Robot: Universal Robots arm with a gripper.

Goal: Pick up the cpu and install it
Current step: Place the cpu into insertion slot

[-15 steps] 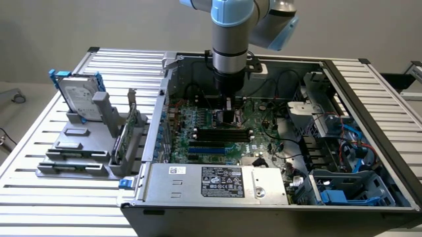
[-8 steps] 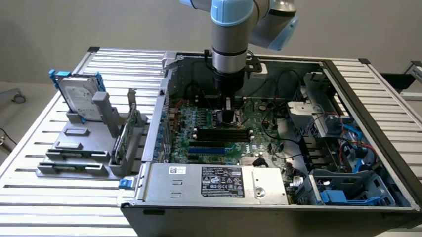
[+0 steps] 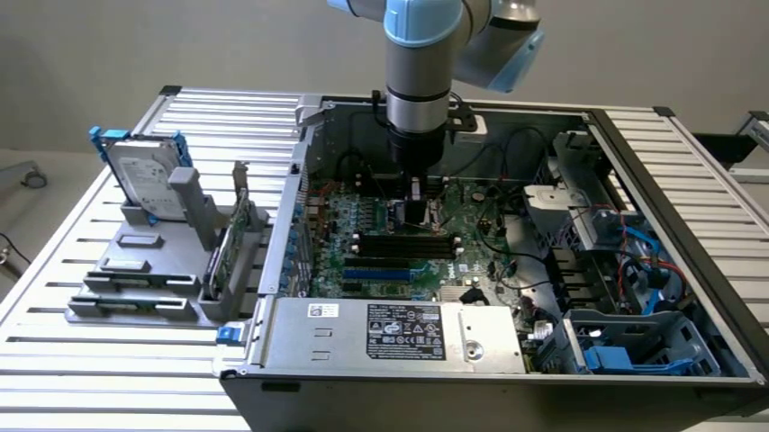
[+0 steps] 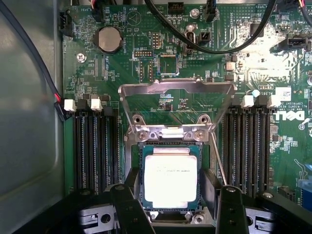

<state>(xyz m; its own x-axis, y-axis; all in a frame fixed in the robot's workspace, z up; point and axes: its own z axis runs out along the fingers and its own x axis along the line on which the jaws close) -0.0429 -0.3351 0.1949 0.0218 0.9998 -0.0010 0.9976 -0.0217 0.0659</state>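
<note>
Slatted metal counter [image 3: 72, 360] under an open computer case [image 3: 673, 180], and I am reaching down into it over the motherboard [image 4: 243, 73]. My landmark is the socket [image 4: 146, 146] in the middle of the board. The cpu [image 4: 170, 178] lies flat inside the socket, silver top up and square to its frame. My fingers [image 4: 229, 209] stand wide apart, one on each side of the socket, and I see no contact with the chip's edges. The hinged load plate [image 4: 175, 90] is raised behind the socket, so nothing clamps the chip down. Memory slots [image 4: 92, 146] flank the socket on both sides.

I judge this to be the seating step, with the chip resting in place and not gripped. Any move from here calls for a straight vertical line with no sideways drag, since my fingertips sit close to the socket's frame and the raised plate.
</note>
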